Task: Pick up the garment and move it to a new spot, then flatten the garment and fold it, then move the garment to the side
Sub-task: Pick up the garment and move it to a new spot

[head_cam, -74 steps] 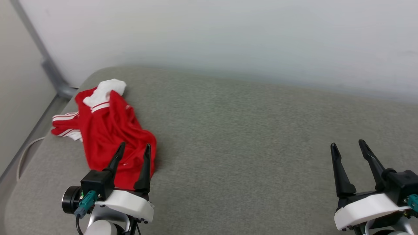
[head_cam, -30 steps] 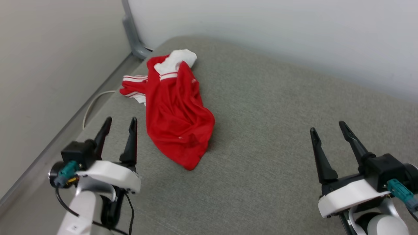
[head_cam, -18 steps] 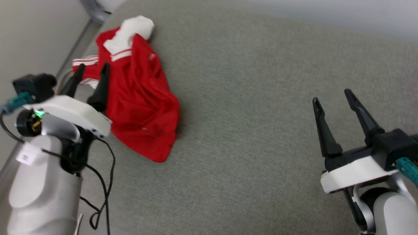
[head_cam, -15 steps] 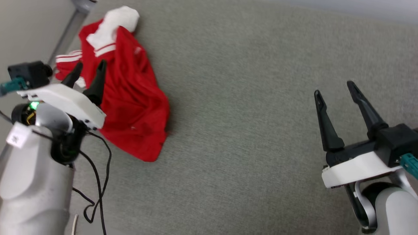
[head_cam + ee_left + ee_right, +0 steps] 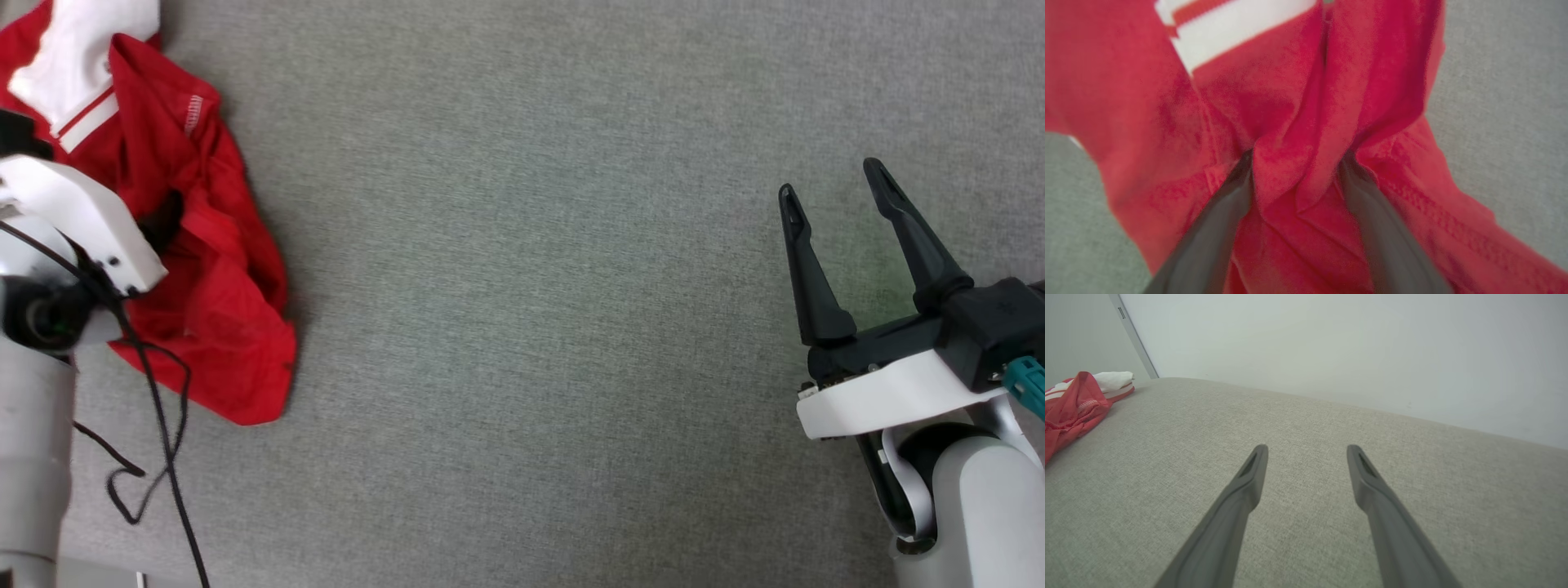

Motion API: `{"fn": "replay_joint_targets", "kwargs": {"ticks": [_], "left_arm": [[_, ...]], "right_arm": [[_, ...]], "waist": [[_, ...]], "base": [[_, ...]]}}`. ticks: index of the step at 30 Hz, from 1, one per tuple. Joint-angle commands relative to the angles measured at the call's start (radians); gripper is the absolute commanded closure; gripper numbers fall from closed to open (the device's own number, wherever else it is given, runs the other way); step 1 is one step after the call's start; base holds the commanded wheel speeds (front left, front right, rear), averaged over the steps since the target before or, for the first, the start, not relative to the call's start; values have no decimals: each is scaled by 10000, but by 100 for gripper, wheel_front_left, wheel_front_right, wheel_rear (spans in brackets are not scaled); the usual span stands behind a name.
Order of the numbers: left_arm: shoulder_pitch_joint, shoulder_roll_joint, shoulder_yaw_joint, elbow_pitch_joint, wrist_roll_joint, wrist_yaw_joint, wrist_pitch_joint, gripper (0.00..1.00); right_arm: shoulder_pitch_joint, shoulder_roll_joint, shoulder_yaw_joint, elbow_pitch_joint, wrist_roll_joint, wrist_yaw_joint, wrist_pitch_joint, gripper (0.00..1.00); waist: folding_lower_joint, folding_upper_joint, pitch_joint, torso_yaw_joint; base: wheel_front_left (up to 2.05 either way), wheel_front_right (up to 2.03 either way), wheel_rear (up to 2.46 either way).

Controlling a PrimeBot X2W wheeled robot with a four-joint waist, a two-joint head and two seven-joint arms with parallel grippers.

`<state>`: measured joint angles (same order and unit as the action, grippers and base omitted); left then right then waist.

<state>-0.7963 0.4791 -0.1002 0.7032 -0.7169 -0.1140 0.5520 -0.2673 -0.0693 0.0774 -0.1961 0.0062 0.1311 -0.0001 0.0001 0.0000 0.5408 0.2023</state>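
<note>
Digs left gripper (image 5: 1294, 157), fingers (image 5: 1216, 228) apart and not clamped, into crumpled red shirt (image 5: 220, 269) at 10 o'clock in the head view, a ridge of cloth bunched between them. Holds right gripper (image 5: 830, 181) spread wide at 4 o'clock over grey cushion (image 5: 531, 286), well apart from shirt.

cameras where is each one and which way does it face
Head view: on the head, looking down at the cushion; shirt left, right gripper right.
Left wrist view: on that wrist, close on the shirt; left gripper open around a fold.
Right wrist view: on that wrist, looking along the cushion to the wall; right gripper open.
Shared by head and right wrist: shirt, cushion.
</note>
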Motion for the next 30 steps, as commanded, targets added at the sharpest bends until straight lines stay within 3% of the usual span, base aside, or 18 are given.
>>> {"fn": "replay_joint_targets", "kwargs": {"ticks": [1, 3, 4, 6, 12, 21, 30], "left_arm": [[60, -107, -98, 437, -85, 165, 405, 0], [98, -164, -83, 897, -208, 379, 844, 0], [125, -218, -90, 1109, -302, 449, 1125, 20], [162, -256, -160, 1286, -300, 466, 1361, 100], [-15, -241, -221, 1175, -126, 400, 652, 100], [-351, -218, -213, 499, 779, 353, -3010, 100], [-380, -251, -575, -308, 1778, 632, -5551, 100]], "right_arm": [[-194, 14, -1, 6, 11, -7, -60, 0], [-246, 19, 17, 30, 20, -7, -97, 0], [-243, 18, 28, 60, 35, -7, -93, 0], [-256, 21, 35, 102, 41, -7, -113, 0], [-254, 37, -23, 246, 83, -7, -157, 0], [156, 121, -386, 547, 120, -7, -340, 0], [711, 197, -692, 778, 415, -7, -530, 0]], "waist": [[-1, 0, 168, -144], [-1, 0, 228, -198], [-1, 0, 239, -221], [-1, 0, 255, -250], [-1, 0, 59, -219], [-1, 0, -1202, 73], [-1, 0, -2620, -135]], "base": [[0, 0, 0], [0, 0, 0], [0, 0, 0], [0, 0, 0], [0, 0, 0], [0, 0, 0], [0, 0, 0]]}}
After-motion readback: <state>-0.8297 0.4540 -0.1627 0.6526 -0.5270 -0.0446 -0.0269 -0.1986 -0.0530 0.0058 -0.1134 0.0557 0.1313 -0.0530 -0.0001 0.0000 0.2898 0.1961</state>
